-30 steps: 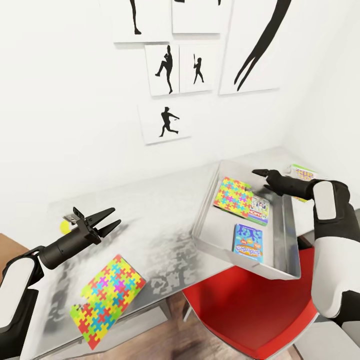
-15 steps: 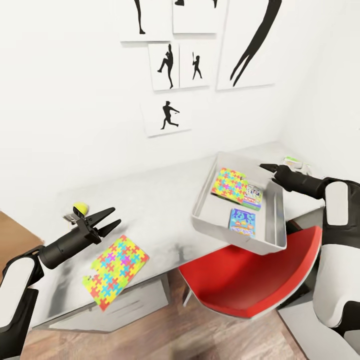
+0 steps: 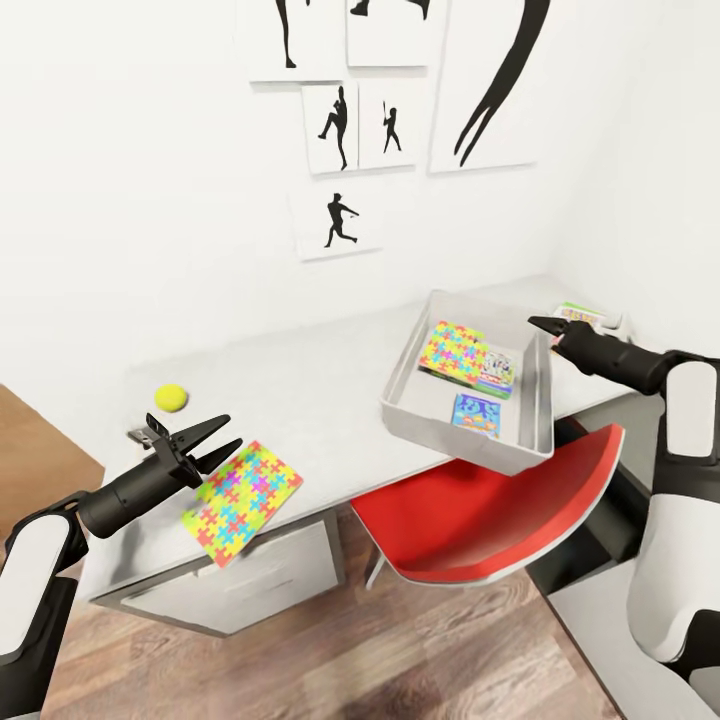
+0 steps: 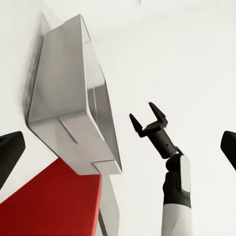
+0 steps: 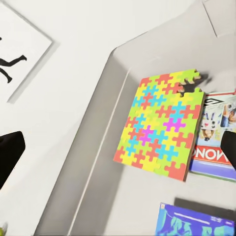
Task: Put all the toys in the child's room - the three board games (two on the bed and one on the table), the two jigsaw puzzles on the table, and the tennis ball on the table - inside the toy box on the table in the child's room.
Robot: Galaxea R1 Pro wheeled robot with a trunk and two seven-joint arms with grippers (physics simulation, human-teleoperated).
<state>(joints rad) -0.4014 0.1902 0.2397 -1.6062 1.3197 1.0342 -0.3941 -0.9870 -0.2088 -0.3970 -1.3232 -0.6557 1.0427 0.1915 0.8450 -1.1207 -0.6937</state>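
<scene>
Head view: my left pincer (image 3: 215, 442) hangs spread and empty beside the jigsaw puzzle (image 3: 242, 487) overhanging the worktop (image 3: 300, 385) edge; my right pincer (image 3: 548, 328), likewise released, hovers by the toy box (image 3: 470, 395). A careless nudge could tip the puzzle floorward.

The counter (image 3: 330, 375) has a pale, smooth, slightly matt top. The toy box (image 3: 405, 375) looks like smooth grey opaque plastic with a soft sheen. Inside it, one jigsaw puzzle (image 3: 452, 352) and the printed game boxes (image 3: 476, 414) look like glossy card. The chair seat (image 3: 480, 520) is shiny red plastic. The floor (image 3: 400, 650) is wood plank. Both arms wear glossy white shells; each end effector, left (image 3: 222, 437) and right (image 3: 545, 324), is matt black.
</scene>
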